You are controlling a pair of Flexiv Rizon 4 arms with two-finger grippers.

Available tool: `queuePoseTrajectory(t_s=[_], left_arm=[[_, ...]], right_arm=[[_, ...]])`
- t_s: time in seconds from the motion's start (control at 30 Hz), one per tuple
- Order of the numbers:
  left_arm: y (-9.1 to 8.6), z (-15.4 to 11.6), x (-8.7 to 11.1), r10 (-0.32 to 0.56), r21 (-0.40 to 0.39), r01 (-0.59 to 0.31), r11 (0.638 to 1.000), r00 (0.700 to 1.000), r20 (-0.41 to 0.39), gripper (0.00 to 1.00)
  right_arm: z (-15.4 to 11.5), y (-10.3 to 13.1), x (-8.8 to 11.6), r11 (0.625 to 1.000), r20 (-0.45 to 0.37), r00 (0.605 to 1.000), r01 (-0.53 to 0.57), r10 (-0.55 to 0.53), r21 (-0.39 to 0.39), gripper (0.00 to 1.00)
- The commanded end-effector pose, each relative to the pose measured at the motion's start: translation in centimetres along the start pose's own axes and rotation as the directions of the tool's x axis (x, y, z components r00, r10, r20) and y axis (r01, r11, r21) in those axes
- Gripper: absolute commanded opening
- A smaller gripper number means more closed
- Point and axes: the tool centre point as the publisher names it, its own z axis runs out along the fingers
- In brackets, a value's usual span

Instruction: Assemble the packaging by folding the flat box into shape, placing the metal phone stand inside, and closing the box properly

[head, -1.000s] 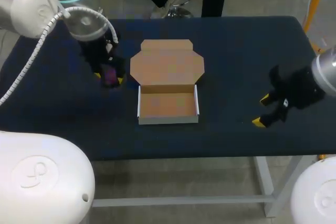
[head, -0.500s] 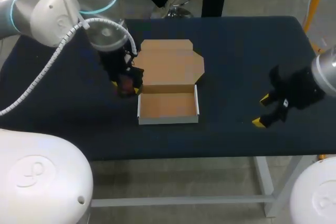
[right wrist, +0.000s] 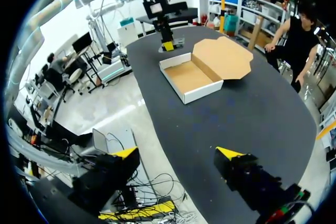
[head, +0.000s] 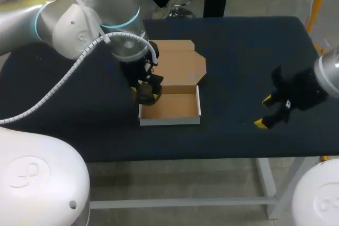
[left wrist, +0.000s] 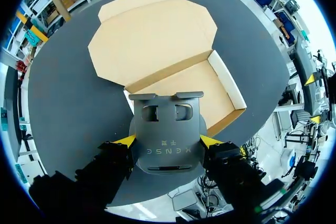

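Observation:
The cardboard box (head: 169,107) stands folded into an open tray with white outer walls, its lid (head: 177,64) lying flat behind it. My left gripper (head: 147,95) hangs over the tray's left rear corner, shut on the grey metal phone stand (left wrist: 167,124). Both yellow fingertips (left wrist: 126,140) press the stand's sides. The tray (left wrist: 195,88) and lid (left wrist: 152,32) lie just ahead of and under the stand. My right gripper (head: 267,112) is open and holds nothing, hovering well to the right of the box. From there the box (right wrist: 190,77) and the left gripper (right wrist: 167,44) show in the distance.
The dark blue table (head: 238,51) carries only the box. Bare tabletop lies on both sides of the tray and along the front edge. My right gripper (right wrist: 176,153) hovers near the table's right front edge.
My left arm has swung to the right with the phone stand, from left of the lid to the tray's left rear corner. The right arm has stayed put.

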Motion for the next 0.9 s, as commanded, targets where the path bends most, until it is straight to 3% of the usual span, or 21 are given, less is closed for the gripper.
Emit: queuePoseTrajectory(t_s=[0.03, 0.53, 0.9], left_arm=[[-0.9, 1.1, 0.9, 0.001, -0.003, -0.001, 1.000, 1.000, 0.008, 0.00], [-2.6, 4.6, 3.6, 0.053, 0.014, -0.053, 0.998, 0.999, 0.003, 0.00], [-4.2, 7.0, 3.8, 0.051, 0.038, -0.052, 0.998, 0.998, 0.025, 0.00]], right_arm=[[0.0, -0.2, 0.7, 1.000, 0.024, 1.000, 0.002, -0.002, -0.003, 1.00], [0.0, -0.2, 0.7, 1.000, 0.024, 1.000, 0.002, -0.002, -0.003, 1.00], [0.0, -0.2, 0.7, 1.000, 0.024, 1.000, 0.002, -0.002, -0.003, 1.00]])
